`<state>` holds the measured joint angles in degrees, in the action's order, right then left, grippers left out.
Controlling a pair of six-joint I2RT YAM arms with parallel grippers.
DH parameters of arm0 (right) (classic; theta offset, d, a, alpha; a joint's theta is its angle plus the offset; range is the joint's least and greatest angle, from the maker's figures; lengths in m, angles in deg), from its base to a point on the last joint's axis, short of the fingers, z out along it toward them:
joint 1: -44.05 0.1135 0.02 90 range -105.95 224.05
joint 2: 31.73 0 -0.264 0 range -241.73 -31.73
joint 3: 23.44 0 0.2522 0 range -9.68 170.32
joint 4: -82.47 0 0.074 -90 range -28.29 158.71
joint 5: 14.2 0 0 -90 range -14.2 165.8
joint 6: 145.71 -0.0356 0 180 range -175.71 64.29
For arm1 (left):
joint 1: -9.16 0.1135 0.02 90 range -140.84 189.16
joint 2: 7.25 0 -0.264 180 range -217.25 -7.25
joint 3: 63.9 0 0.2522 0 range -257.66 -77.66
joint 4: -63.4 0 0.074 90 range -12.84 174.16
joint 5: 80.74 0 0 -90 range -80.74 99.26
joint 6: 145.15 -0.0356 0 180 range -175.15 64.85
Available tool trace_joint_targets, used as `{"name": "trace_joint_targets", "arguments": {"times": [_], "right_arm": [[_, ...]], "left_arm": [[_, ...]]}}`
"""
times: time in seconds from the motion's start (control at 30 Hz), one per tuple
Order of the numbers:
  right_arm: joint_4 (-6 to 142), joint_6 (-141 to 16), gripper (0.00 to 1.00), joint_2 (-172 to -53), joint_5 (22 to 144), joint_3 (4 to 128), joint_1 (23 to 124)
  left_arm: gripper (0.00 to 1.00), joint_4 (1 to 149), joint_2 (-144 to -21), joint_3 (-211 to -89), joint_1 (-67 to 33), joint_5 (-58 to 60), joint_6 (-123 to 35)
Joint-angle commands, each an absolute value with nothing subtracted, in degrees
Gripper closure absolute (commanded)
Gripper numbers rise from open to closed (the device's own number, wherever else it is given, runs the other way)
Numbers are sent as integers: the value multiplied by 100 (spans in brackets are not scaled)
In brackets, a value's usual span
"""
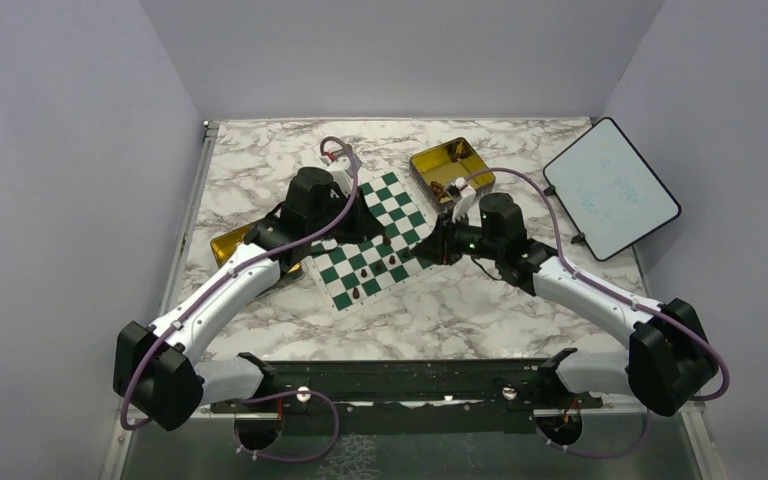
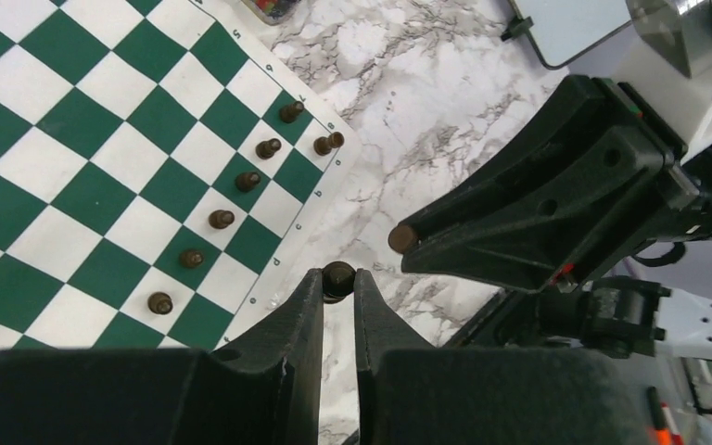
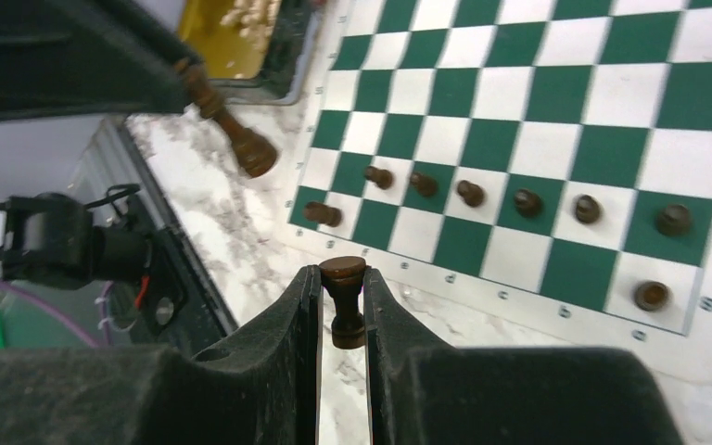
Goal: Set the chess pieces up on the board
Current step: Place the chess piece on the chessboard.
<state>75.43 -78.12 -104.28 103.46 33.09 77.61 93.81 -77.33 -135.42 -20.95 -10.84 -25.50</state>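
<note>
Both arms hover at the near, lettered edge of the board (image 1: 400, 215), each with one dark piece.

The right gripper (image 3: 341, 276) is clamped on the right piece (image 3: 345, 324). The piece's long axis runs along the fingers, with a broad end at the fingertips. It hangs over the board, near its right end. Most of the board lies to its left and a little farther away.

The left gripper (image 2: 337, 275) is clamped on the head of the left piece (image 3: 236, 134). This longer piece sticks out past the fingertips, tilted, with its wide base lowest. It sits near the middle of the board, close to the right gripper.

On the board, six pawns (image 3: 527, 201) stand in the second row from that edge. A corner piece (image 3: 651, 295) stands in the edge row at the right end, and an end piece (image 3: 320, 213) stands near the left end. The squares between these two are bare.

The right gripper looks nearer to those bare squares, needing only a short move inward and down. The left piece probably has to be brought upright before its base can sit flat. The two grippers are close together, so moving one at a time seems safer.
</note>
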Motion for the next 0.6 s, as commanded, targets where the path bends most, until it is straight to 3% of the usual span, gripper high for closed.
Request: {"name": "trace_joint_targets", "arguments": {"times": [0.0,0.33,0.57], "right_arm": [[7040,-7833,93,-10309,9642,3510,7493],[7402,-8453,93,-10314,10254,3064,6635],[7517,-8458,93,-10169,10271,2912,6488]], "left_arm": [[97,9575,-7553,-13716,-2538,-2,-2958],[97,9626,-7644,-13378,-3509,1829,-2900],[97,9266,-7845,-12939,-3837,2244,-2641]]}}
